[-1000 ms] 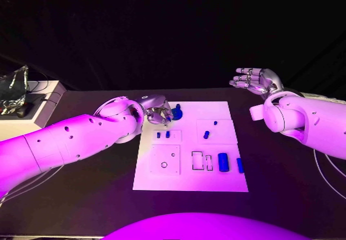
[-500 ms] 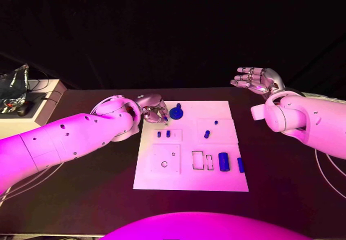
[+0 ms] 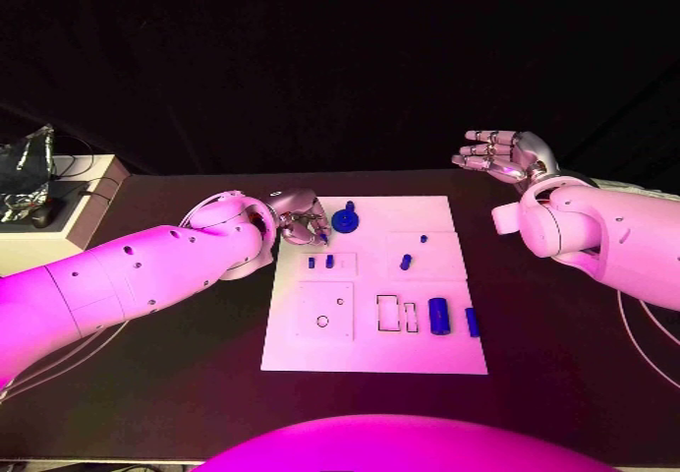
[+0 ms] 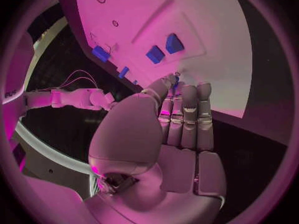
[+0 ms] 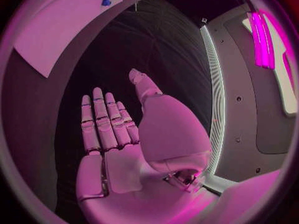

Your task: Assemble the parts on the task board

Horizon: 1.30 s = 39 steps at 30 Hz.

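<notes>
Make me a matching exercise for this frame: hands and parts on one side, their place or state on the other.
Things:
1. left hand
2. right hand
3. round blue part
4. blue cylinder

Places or states:
A. lies on its side in the near right part of the task board
B. held up beyond the table's far right, fingers apart, holding nothing
C. at the board's far left corner, beside the round blue part
D. sits on the far left part of the board

Pairs: 1-C, 2-B, 3-D, 4-A

The task board [image 3: 371, 344] lies mid-table; the round part [image 3: 346, 219] sits at its far left corner, just beside the left hand [image 3: 302, 220].
</notes>
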Tool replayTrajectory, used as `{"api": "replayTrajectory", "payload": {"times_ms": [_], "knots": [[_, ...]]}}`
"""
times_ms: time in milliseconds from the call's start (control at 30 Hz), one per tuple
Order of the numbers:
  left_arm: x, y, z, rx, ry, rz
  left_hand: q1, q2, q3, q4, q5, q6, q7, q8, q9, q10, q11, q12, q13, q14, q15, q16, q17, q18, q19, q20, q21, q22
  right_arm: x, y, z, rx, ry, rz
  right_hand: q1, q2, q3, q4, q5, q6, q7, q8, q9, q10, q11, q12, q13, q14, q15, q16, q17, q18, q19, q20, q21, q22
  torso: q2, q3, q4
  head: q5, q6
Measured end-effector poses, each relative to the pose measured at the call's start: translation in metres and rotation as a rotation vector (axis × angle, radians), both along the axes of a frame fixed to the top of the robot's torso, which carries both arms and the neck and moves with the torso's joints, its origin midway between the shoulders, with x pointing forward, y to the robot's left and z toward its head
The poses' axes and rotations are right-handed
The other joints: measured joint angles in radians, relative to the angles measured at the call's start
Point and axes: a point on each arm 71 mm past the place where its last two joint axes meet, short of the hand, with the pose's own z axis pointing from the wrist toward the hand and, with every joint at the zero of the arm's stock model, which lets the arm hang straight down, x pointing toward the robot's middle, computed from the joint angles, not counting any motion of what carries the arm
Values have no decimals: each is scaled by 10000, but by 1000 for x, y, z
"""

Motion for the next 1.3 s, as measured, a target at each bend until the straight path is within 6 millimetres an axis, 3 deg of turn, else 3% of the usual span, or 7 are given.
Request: {"api": "replayTrajectory", "payload": {"times_ms": [733,767,1300], "knots": [[1,-2,-5,138,150,-42,2,-76,-1,-1,-9,-37,36,0,-9,-4,2,0,11,0,0,-39,33,-7,-10,-9,39,-1,0,0,0,-3,-6,11,0,0,0,0,41,30,-30,0,0,0,0,0,0,0,0,0,0,-1,0,0,0,0,0,5,1,11,-22],[1,-2,-6,146,148,-38,3,-76,-1,-1,-9,-37,36,0,-9,-4,3,0,12,0,0,-39,33,-65,-59,-20,39,-1,0,0,0,-2,-6,12,0,0,0,0,41,30,-30,0,0,0,0,0,0,0,0,0,0,0,0,0,0,0,0,5,1,10,-23],[4,-1,-9,226,167,1,55,-24,-2,-2,-17,-72,1,-2,-2,-19,17,-21,12,-37,37,-39,55,78,-90,-20,39,-1,-1,0,0,1,-5,17,0,0,0,0,40,30,-30,0,0,0,0,0,0,0,0,0,0,0,0,0,0,0,3,6,0,-29,-54]]}}
